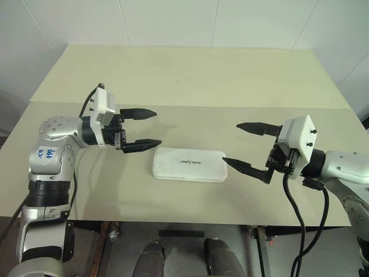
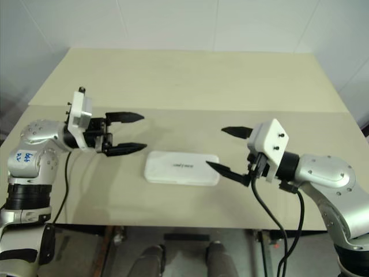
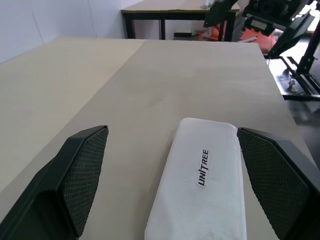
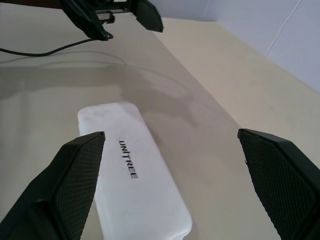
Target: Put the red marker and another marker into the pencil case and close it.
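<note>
The pencil case (image 1: 189,165) lies shut at lower centre of the surface (image 1: 190,75), lid down, so the left gripper (image 1: 142,128) and right gripper (image 1: 244,146) flank it, spread wide, empty.

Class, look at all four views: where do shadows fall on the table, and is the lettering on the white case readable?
Right wrist view: soft curved shadows cross the beige table beyond the flat white hard-plastic pencil case, whose dark lettering reads clearly. Left wrist view: even light, lettering crisp. Head views: a faint shadow beneath the case; lettering small but legible.
</note>
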You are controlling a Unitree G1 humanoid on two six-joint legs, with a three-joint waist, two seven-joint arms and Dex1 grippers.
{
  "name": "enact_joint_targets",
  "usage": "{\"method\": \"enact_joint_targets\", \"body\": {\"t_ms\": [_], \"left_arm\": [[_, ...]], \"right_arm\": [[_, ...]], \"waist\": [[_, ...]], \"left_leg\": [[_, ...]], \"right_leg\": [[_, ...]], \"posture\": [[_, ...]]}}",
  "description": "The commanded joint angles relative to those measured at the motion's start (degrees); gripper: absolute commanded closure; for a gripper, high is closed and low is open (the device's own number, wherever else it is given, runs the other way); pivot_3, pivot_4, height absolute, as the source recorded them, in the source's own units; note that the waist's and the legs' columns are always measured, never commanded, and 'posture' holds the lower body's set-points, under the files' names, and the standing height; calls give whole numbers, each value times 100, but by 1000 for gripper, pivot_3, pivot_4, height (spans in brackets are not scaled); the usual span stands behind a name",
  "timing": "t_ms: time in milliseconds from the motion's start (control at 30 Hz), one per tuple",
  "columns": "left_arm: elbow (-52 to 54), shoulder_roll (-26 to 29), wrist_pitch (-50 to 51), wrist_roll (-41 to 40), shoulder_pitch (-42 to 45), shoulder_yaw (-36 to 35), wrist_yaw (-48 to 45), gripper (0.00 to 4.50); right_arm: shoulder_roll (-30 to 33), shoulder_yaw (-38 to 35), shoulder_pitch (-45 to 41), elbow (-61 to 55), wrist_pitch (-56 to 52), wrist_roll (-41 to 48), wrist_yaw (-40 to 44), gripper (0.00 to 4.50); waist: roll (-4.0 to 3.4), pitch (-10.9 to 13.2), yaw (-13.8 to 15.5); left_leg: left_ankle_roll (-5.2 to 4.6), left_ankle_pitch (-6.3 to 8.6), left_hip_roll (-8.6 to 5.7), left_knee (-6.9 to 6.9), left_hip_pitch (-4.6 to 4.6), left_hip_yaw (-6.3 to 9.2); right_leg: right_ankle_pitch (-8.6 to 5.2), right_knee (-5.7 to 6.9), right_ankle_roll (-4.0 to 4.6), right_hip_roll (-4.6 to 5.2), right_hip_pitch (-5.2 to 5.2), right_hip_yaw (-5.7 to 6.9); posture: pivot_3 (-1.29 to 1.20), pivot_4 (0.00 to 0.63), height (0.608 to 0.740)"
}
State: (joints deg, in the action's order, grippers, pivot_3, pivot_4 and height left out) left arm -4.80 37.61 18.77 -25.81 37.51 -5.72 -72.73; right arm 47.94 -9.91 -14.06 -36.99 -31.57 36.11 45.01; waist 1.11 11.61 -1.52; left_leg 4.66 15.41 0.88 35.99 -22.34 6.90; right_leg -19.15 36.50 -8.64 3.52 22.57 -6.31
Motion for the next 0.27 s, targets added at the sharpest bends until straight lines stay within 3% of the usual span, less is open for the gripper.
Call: {"method": "enact_joint_targets", "body": {"t_ms": [33, 267], "left_arm": [[48, 41, -202, -21, 138, 50, -90, 60], [58, 90, -42, -118, 193, 189, -182, 60]], "right_arm": [[171, -359, 121, -163, 31, 54, 74, 0], [133, -405, 252, 119, 183, -159, -13, 0]], "waist": [[0, 0, 0], [0, 0, -13]], "left_leg": [[0, 0, 0, 0, 0, 0], [0, 0, 1, 0, 1, -1]], "right_leg": [[0, 0, 0, 0, 0, 0], [0, 1, 0, -1, 0, 0]], "posture": [[0, 150, 740], [0, 150, 740]]}}
